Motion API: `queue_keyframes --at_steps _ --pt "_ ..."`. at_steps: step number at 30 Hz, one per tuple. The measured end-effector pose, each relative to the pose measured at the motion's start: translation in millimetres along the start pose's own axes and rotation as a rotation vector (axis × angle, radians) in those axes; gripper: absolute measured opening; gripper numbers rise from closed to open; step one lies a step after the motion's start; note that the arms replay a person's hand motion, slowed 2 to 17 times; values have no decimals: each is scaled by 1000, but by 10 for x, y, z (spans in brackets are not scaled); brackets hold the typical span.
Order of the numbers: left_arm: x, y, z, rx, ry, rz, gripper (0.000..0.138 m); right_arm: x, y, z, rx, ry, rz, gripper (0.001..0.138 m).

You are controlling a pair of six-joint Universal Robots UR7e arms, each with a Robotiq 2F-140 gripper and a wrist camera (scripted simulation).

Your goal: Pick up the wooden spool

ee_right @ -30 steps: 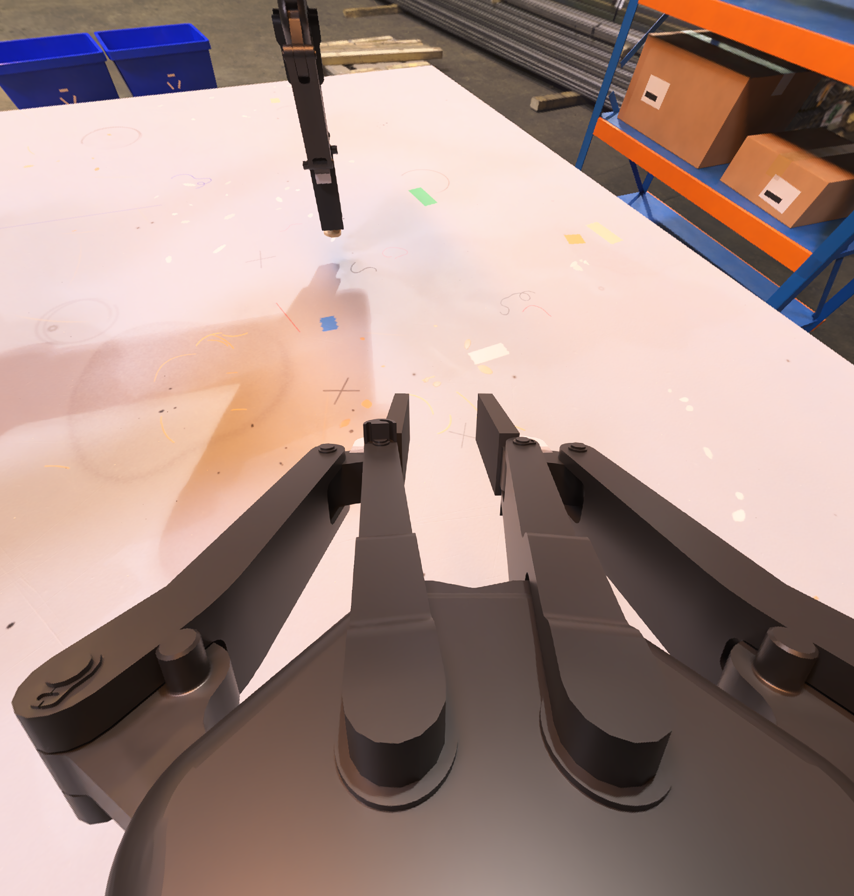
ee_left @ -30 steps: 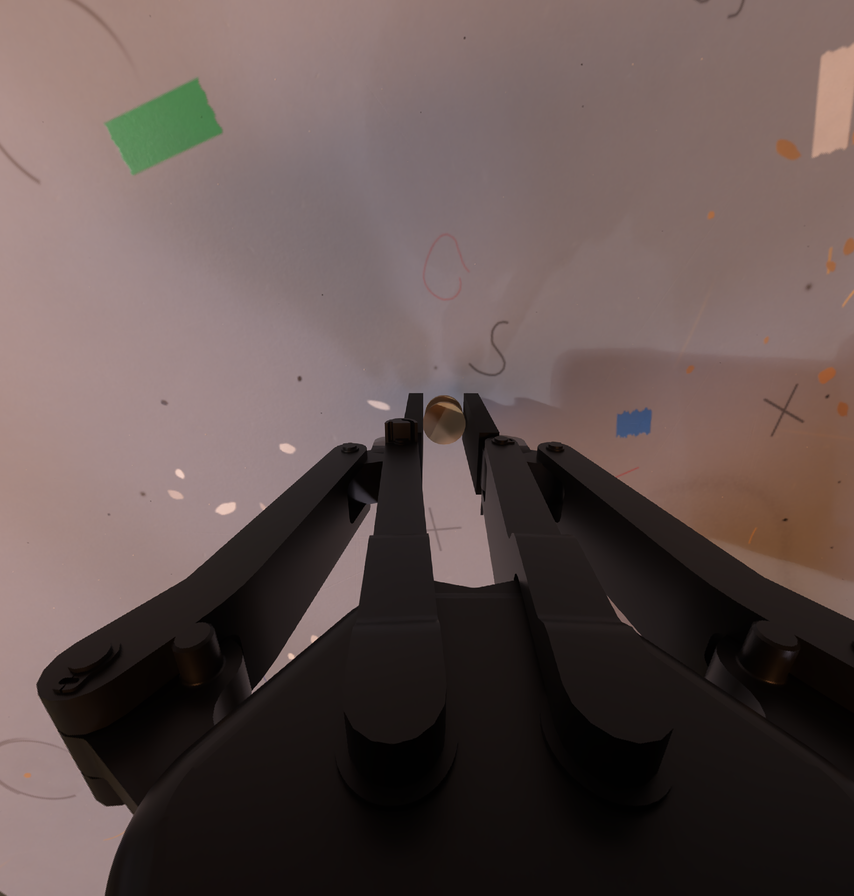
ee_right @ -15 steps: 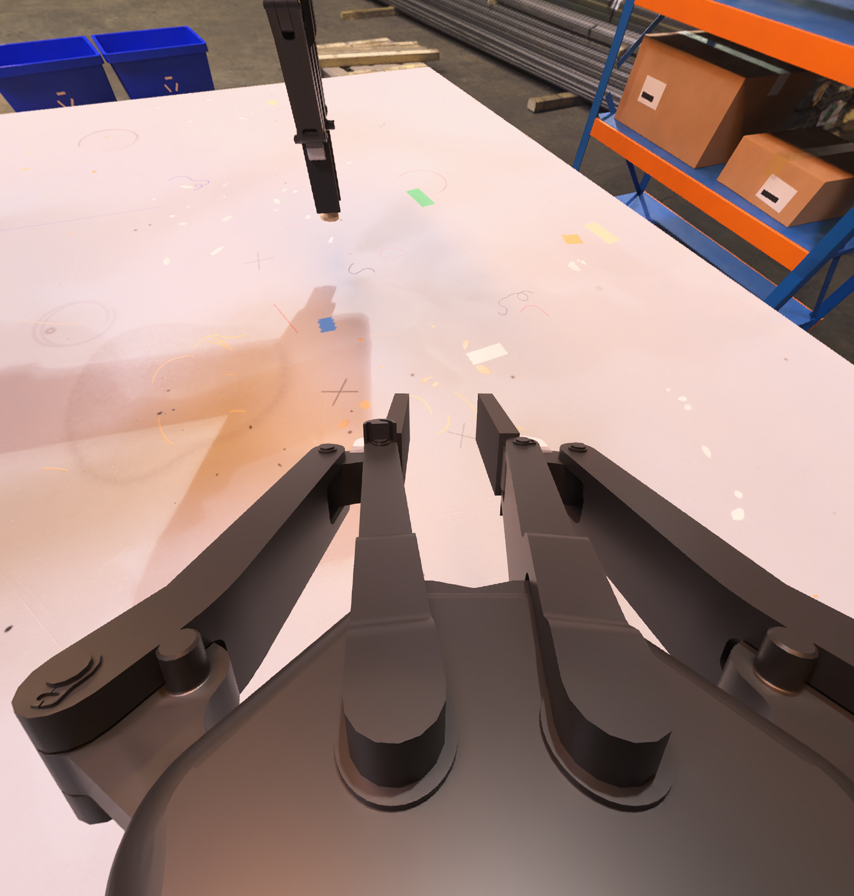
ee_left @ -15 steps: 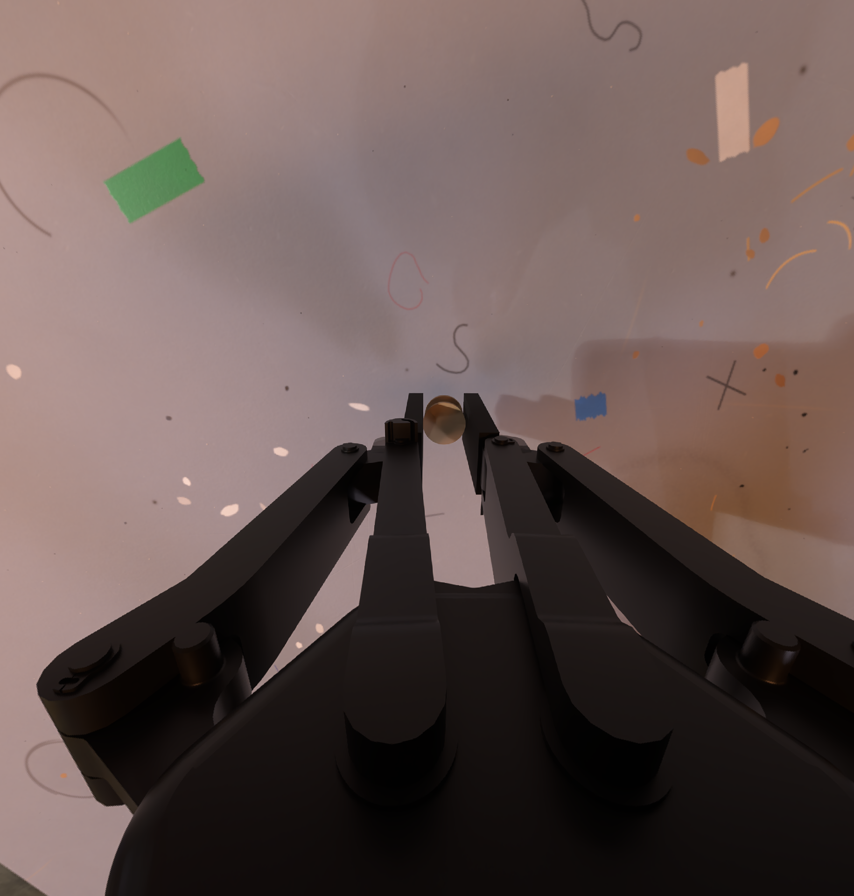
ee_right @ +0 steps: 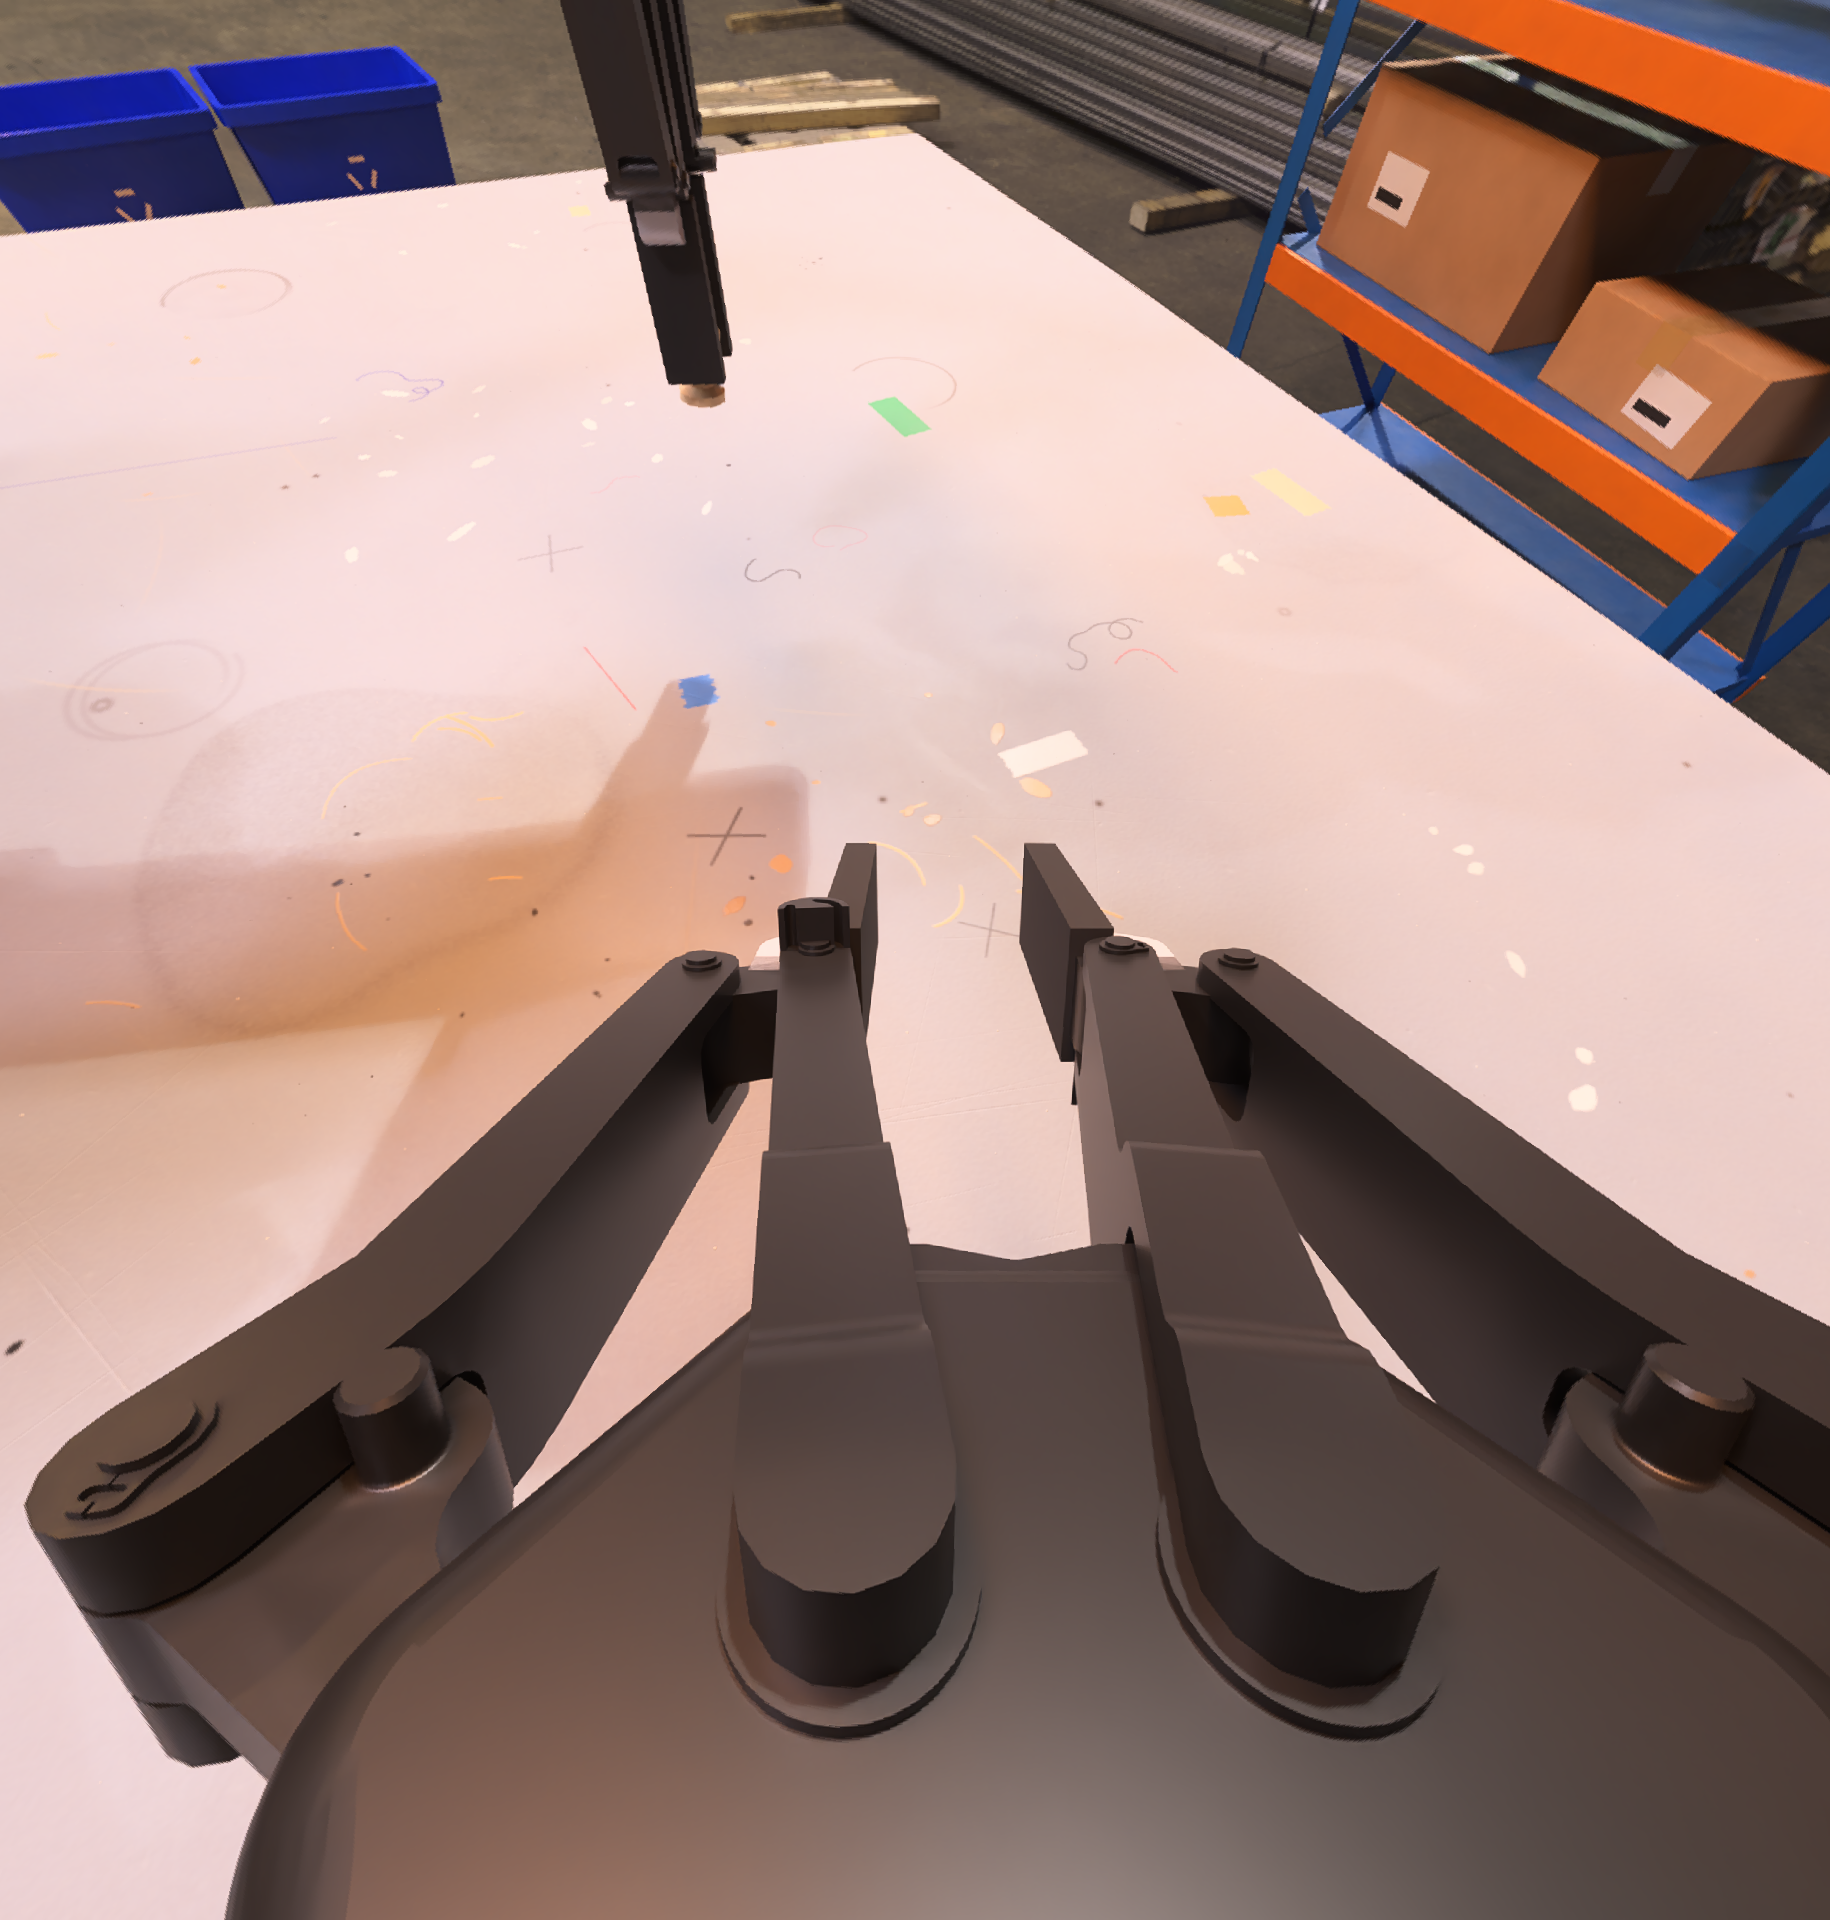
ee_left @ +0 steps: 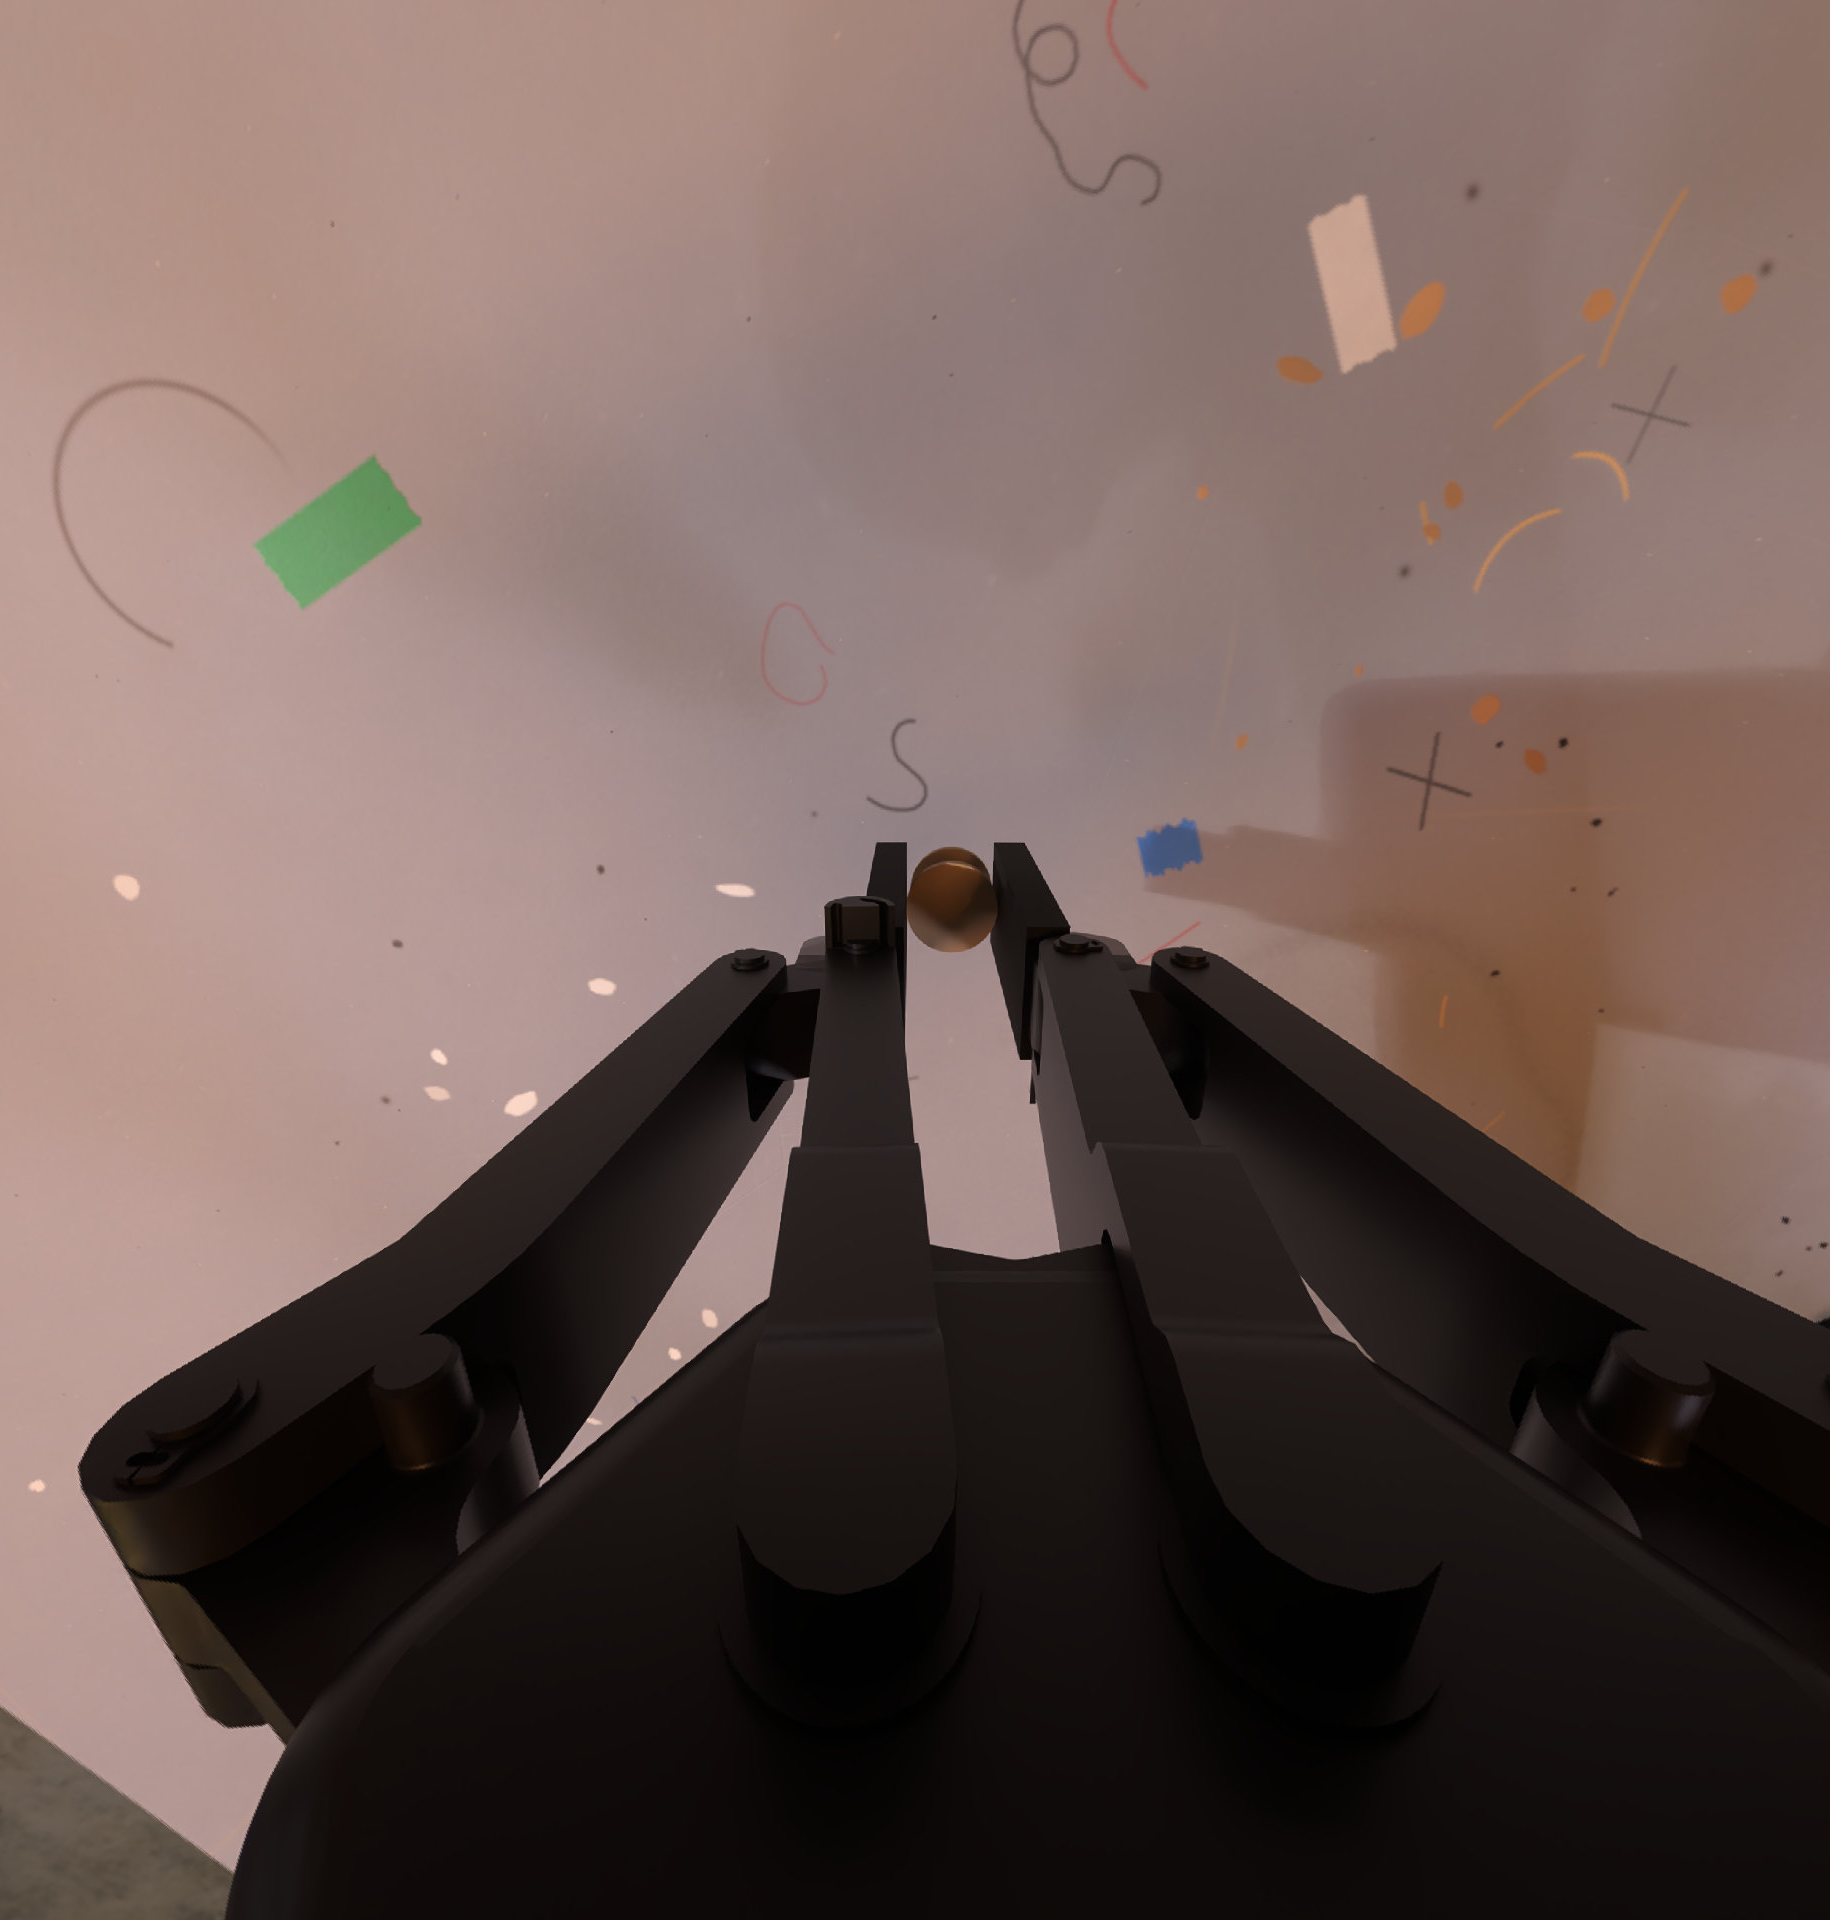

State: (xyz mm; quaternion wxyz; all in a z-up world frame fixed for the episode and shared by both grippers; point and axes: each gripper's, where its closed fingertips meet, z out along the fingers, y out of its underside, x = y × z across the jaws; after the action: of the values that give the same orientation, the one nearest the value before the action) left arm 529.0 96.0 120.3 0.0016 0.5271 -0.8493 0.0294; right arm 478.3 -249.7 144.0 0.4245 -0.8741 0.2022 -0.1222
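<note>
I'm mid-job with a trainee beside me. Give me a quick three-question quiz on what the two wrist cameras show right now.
1. True or false: the spool rests on the table.
2. Which gripper holds the spool? A) left B) right C) neither
3. Fill in: the right gripper is ____ and holds nothing.

Key
1. False. In the right wrist view the spool hangs clear of the table, at the tips of the left gripper, with its shadow apart from it.
2. A. Both left fingers press on the spool's sides.
3. Open. Bare table shows between its fingers.
</note>
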Motion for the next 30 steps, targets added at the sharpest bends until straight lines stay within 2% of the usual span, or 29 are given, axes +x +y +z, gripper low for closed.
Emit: queue_keyframes --at_steps 14,30 --pt "435 -217 -391 64 32 118 22 -20 7 23 2 -11 7 37" --pt "1180 -496 -684 153 171 238 22 -98 -44 35 45 -48 40 38"
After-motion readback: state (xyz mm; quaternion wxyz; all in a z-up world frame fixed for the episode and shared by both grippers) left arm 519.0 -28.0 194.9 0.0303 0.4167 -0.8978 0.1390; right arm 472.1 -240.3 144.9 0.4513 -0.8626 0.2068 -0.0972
